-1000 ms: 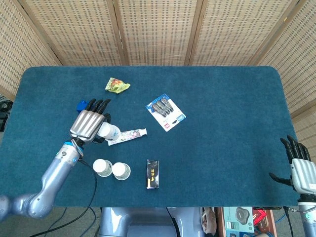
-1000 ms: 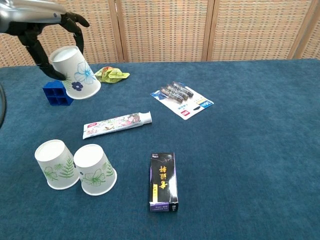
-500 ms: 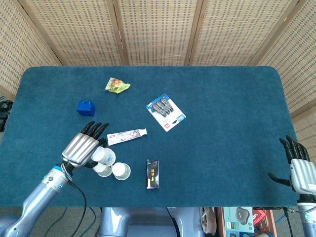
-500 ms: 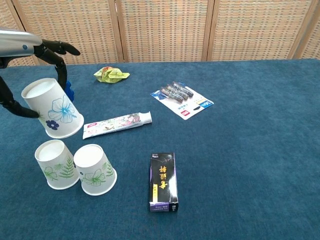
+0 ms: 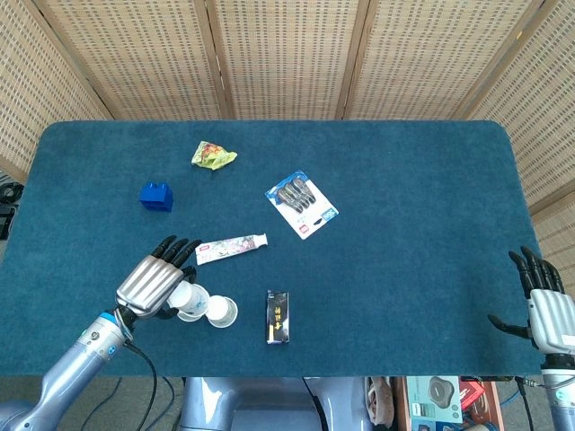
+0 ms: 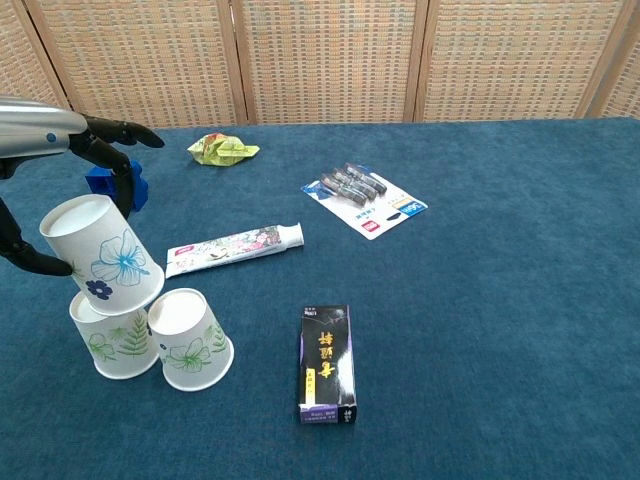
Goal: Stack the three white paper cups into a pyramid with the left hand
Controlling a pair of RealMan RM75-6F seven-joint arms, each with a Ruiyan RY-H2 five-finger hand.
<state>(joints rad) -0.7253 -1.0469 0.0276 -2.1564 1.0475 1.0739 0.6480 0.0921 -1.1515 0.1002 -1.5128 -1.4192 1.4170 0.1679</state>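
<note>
**Top cup nearly home**

The left robot hand (image 6: 60, 190) gripped the blue-flower cup (image 6: 100, 250), tilted, over the left base cup (image 6: 110, 335), not yet centred on the pair with the right base cup (image 6: 190, 340). Next: shift right, level, release. A second ago it hung by the blue block (image 6: 128, 185). The right robot hand (image 5: 544, 301) idled, fingers spread.

Blue-carpeted counter (image 6: 520, 330) bearing two upside-down white paper cups (image 6: 190, 340) side by side near its front-left edge, a black box (image 6: 327, 364) to their right, a toothpaste tube (image 6: 233, 248), a battery blister pack (image 6: 364, 198), a blue block (image 5: 156, 196) and a crumpled yellow-green wrapper (image 6: 222, 150) farther back.
</note>
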